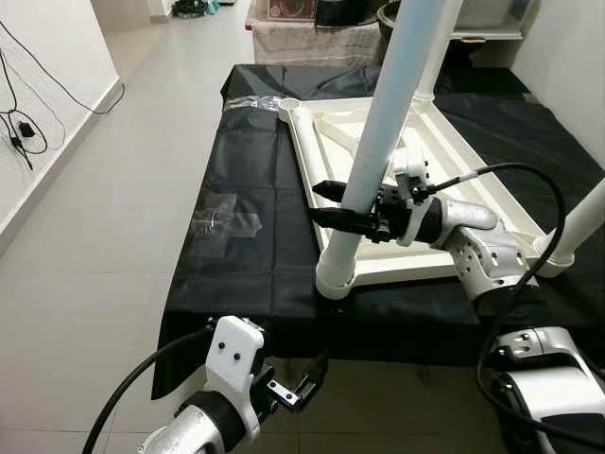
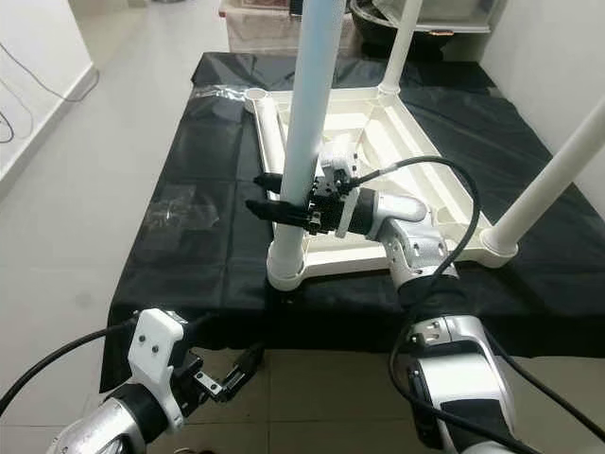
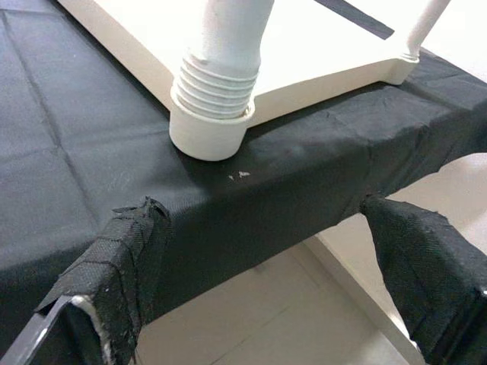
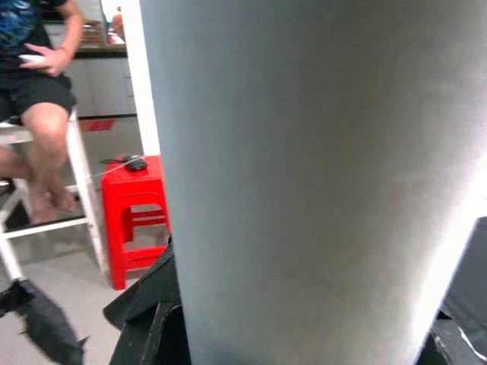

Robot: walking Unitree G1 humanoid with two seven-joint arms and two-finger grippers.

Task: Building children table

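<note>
A white children's table [image 1: 454, 161] lies upside down on a black cloth [image 1: 246, 180]. Its near-left leg [image 1: 378, 142] stands upright in a corner socket [image 1: 336, 274], with threads showing above the socket [image 3: 217, 84]. My right gripper [image 1: 321, 203] is open around this leg, low down, one finger on each side; in the right wrist view the leg [image 4: 304, 175] is close between them. My left gripper [image 1: 304, 380] hangs open just in front of the cloth's front edge, its taped fingers [image 3: 122, 258] spread wide and holding nothing.
Another leg [image 1: 577, 227] stands at the near right corner and one [image 2: 405, 43] at the back. A white tube [image 1: 301, 128] lies along the table's left side. Clear plastic wrap [image 1: 225, 219] lies on the cloth. A seated person [image 4: 38, 99] and red stool [image 4: 137, 213] are beyond.
</note>
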